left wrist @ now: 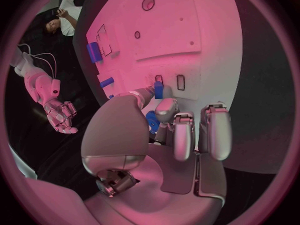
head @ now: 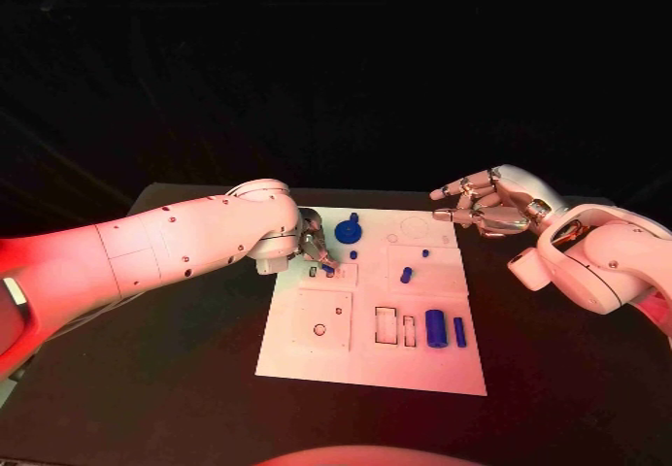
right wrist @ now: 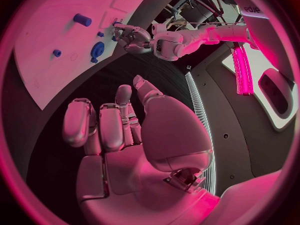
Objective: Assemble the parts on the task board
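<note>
The white task board [head: 367,364] lies mid-table. My left hand [head: 310,240] hovers over its far left part and pinches a small blue part [head: 326,264] between thumb and finger. In the left wrist view that part [left wrist: 158,90] hangs just above two small slots [left wrist: 180,81] in the board [left wrist: 187,30]. My right hand [head: 487,204] floats off the board's far right corner, fingers loosely apart, holding nothing. A blue disc [head: 349,231] sits beside the left hand.
On the board lie a small blue peg [head: 353,254], a short blue piece [head: 406,275], a thick blue cylinder [head: 436,328] and a slim blue bar [head: 459,332]. Black table surrounds the board. The right wrist view shows the right hand [right wrist: 125,130] beyond the board's edge [right wrist: 44,85].
</note>
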Robot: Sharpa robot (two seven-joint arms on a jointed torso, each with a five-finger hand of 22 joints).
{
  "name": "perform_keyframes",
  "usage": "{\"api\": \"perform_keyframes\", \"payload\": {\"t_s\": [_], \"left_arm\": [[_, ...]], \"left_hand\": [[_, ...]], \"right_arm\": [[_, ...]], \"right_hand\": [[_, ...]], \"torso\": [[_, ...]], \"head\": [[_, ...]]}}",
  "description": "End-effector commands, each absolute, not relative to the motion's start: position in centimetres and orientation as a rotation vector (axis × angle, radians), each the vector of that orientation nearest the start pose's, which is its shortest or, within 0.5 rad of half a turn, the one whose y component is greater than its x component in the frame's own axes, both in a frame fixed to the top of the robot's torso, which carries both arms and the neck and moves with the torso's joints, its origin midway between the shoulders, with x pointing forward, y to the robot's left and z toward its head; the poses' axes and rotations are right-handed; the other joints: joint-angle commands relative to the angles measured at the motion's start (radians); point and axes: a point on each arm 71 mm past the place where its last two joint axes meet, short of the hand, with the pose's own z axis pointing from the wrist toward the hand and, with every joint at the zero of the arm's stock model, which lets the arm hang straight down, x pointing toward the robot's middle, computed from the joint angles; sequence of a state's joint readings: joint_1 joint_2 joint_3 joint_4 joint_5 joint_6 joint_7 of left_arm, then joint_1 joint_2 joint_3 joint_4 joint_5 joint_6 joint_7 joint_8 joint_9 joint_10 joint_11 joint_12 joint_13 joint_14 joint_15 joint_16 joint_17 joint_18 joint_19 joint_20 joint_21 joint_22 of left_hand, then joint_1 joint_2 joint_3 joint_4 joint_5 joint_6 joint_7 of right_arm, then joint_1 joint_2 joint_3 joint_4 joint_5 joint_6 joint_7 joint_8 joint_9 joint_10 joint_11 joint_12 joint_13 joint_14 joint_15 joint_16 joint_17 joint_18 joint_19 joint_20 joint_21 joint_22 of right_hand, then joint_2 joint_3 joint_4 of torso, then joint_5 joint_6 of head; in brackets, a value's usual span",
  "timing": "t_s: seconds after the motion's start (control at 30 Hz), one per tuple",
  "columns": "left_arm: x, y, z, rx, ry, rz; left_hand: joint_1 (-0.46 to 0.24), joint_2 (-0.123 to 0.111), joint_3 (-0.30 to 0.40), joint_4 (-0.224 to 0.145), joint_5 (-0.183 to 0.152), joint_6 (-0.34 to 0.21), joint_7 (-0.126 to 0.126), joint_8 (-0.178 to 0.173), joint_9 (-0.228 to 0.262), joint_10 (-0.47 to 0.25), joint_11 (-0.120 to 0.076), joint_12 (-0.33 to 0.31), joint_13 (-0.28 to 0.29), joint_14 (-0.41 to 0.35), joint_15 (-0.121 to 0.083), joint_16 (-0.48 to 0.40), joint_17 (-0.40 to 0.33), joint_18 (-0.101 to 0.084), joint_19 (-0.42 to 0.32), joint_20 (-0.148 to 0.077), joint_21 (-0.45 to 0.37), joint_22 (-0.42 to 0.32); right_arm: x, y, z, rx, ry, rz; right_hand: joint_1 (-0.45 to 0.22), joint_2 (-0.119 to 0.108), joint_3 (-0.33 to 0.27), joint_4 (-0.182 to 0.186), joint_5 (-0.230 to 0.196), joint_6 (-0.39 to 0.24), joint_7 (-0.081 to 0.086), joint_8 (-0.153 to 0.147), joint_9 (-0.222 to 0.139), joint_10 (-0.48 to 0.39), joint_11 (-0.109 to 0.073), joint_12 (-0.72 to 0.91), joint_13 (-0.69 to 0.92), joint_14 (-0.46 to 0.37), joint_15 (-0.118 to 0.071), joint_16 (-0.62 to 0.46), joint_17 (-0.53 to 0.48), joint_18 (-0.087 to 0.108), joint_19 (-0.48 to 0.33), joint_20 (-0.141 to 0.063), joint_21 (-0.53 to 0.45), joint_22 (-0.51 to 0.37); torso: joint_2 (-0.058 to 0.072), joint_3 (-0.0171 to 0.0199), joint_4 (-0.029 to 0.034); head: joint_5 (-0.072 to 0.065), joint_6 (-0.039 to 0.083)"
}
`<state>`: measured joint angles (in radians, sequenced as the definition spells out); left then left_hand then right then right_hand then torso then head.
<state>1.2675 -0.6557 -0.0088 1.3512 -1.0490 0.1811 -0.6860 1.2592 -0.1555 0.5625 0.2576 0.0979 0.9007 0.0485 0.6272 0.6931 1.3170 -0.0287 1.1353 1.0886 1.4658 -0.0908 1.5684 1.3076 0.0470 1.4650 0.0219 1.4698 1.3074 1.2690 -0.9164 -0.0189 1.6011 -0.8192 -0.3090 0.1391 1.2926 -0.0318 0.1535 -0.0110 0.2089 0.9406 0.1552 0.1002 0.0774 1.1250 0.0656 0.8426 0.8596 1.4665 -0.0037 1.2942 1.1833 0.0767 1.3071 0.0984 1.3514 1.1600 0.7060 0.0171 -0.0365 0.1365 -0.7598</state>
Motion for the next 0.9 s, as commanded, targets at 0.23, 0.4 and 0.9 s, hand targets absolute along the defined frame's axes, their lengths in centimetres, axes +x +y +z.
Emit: {"api": "perform_keyframes", "payload": {"t_s": [0.23,0.4,0.9], "left_arm": [[51.47,18.08,-20.23,-0.131,2.399,-0.209],[51.43,17.98,-20.3,-0.113,2.402,-0.2],[51.44,17.77,-20.64,-0.113,2.398,-0.194]], "left_hand": [[-0.026,-0.001,0.179,-0.166,0.002,0.006,-0.01,0.013,0.014,-0.018,-0.004,-0.048,-0.05,0.105,0.0,0.002,0.263,-0.009,0.035,-0.001,-0.007,0.113],[-0.038,-0.002,0.183,-0.167,0.002,0.006,-0.011,0.016,0.018,-0.022,-0.005,-0.06,-0.064,0.105,0.0,0.002,0.263,-0.009,0.036,-0.002,-0.007,0.114],[-0.066,0.003,0.181,-0.165,-0.001,0.012,-0.015,0.024,0.027,-0.014,-0.008,-0.064,-0.072,0.105,-0.003,0.002,0.263,-0.01,0.038,-0.004,-0.005,0.117]], "right_arm": [[48.16,-20.98,-13.51,0.266,1.621,1.144],[48.19,-21.03,-13.52,0.266,1.62,1.143],[48.17,-21.07,-13.51,0.266,1.62,1.143]], "right_hand": [[0.004,0.004,-0.006,-0.001,0.004,0.004,0.0,0.004,0.0,-0.007,-0.001,-0.01,-0.005,0.02,-0.008,-0.008,-0.003,0.017,-0.009,-0.001,-0.009,-0.005],[0.004,0.004,-0.006,-0.001,0.004,0.004,0.0,0.004,0.0,-0.007,-0.001,-0.01,-0.005,0.02,-0.008,-0.008,-0.003,0.017,-0.009,-0.001,-0.009,-0.005],[0.004,0.004,-0.006,-0.001,0.004,0.004,0.0,0.004,0.0,-0.009,0.0,-0.011,-0.006,0.019,-0.008,-0.011,-0.007,0.017,-0.012,-0.001,-0.011,-0.008]], "torso": [[-0.001,-0.0002,-0.0002],[0.0,0.0008,0.0005],[0.001,0.0008,-0.0013]], "head": [[0.002,-0.001],[0.002,-0.001],[0.004,-0.003]]}}
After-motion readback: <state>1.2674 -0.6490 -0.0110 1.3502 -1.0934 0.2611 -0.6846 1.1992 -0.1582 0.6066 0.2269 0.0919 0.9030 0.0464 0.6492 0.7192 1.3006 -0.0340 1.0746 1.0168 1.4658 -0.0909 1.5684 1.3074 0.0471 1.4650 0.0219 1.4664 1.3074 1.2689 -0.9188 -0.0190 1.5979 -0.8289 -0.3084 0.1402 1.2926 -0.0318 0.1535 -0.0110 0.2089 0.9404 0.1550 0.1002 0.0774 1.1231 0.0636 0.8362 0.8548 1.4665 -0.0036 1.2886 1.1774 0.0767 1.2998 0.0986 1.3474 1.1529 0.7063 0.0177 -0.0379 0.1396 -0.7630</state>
